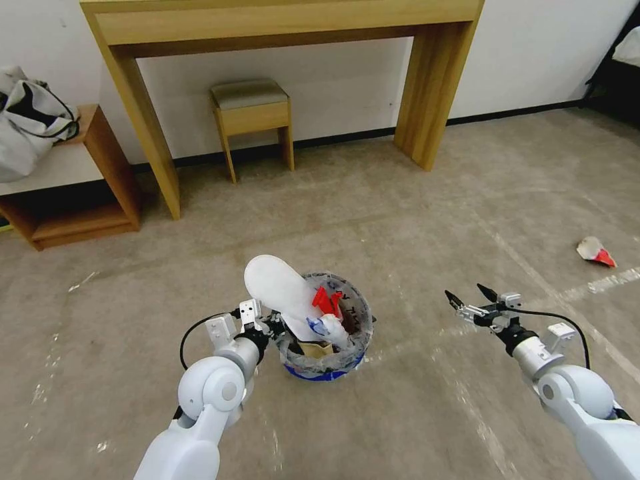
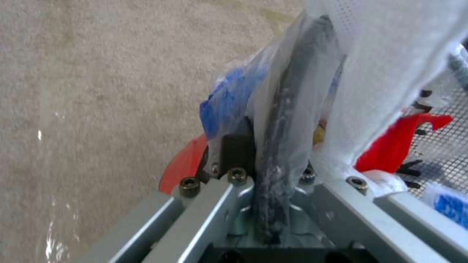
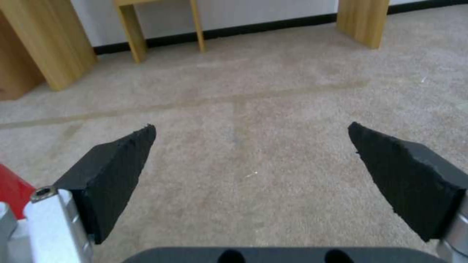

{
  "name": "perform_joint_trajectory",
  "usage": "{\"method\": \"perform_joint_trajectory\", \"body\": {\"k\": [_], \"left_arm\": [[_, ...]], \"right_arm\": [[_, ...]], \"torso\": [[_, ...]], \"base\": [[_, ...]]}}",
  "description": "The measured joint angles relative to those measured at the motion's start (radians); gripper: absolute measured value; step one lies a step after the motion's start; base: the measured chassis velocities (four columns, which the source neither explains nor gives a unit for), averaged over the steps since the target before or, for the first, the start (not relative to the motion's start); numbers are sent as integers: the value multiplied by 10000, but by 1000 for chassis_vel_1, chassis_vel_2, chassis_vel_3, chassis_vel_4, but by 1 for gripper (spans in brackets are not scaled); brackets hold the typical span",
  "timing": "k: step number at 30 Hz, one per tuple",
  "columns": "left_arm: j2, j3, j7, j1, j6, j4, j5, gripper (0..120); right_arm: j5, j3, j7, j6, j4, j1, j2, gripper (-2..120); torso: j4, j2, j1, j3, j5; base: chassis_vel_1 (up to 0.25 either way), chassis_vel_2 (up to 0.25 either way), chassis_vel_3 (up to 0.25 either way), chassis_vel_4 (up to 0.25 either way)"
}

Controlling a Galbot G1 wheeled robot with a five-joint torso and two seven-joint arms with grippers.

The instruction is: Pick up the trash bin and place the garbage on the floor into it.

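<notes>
I have the left gripper [image 1: 279, 325] clamped on the rim of the trash bin [image 1: 327, 363] at the bin's nine o'clock side; in the left wrist view the rim and its plastic liner [image 2: 280, 146] run straight between the closed jaws, so the grip is on the bin wall and bag together. The bin is small and round with a blue band, and sits at about six o'clock in the head view, low and centre. It is stuffed: a flat white slipper [image 1: 280, 290] sticks out up and toward eleven o'clock, leaning right over my left gripper; a red wrapper [image 1: 327, 300] and white-blue crumpled paper [image 1: 323, 327] lie beside it, with a brown paper bag [image 1: 319, 348] lower inside.

The right gripper [image 1: 470, 299] hangs at about four o'clock, well apart from the bin, jaws spread wide and holding nothing; its black pads [image 3: 117, 171] frame bare carpet [image 3: 244, 146].

One piece of garbage, a crumpled white and red scrap [image 1: 595, 252], lies on the floor at about three o'clock, beyond and to the right of the right gripper; nothing stands between them.

Further off, a wooden desk [image 1: 280, 27] spans twelve o'clock with a small stool [image 1: 252, 110] under it; a low shelf [image 1: 67, 200] carrying a grey-white bag [image 1: 30, 117] sits at ten o'clock.
</notes>
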Motion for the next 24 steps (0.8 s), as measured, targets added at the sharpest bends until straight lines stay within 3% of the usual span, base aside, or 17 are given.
{"method": "perform_joint_trajectory", "body": {"k": [24], "left_arm": [[-39,78,140,166,5,-8,579,1]], "right_arm": [[-73,147,-41,174,-18,-238,-32,100]], "torso": [[0,1,-2,-4,-1]], "base": [[5,-6,-5,6]]}}
